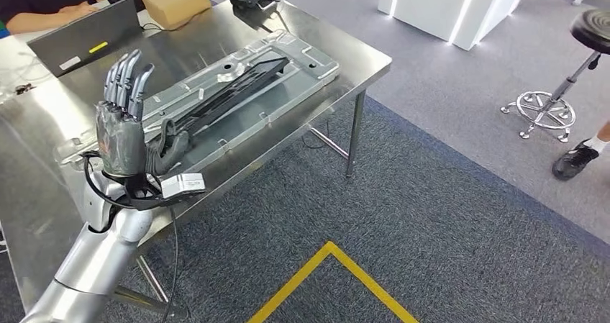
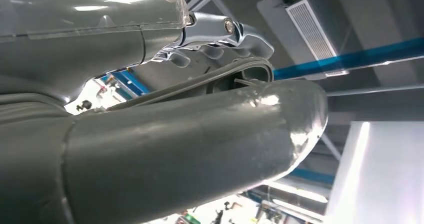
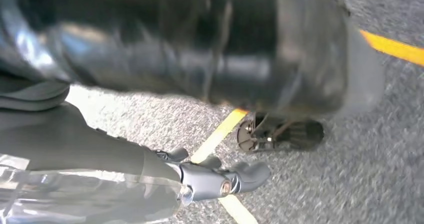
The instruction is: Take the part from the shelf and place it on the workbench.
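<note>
On the steel bench the part already lies flat, with its long black piece across the middle, so I judge the putting-down step is as good as done. My left hand is up above the near end of the part with its fingers straight and apart, and it holds nothing. My right hand hangs low over the grey floor with nothing in it, fingers bent a little, so next I only need to pull the left arm back without bumping the part.
</note>
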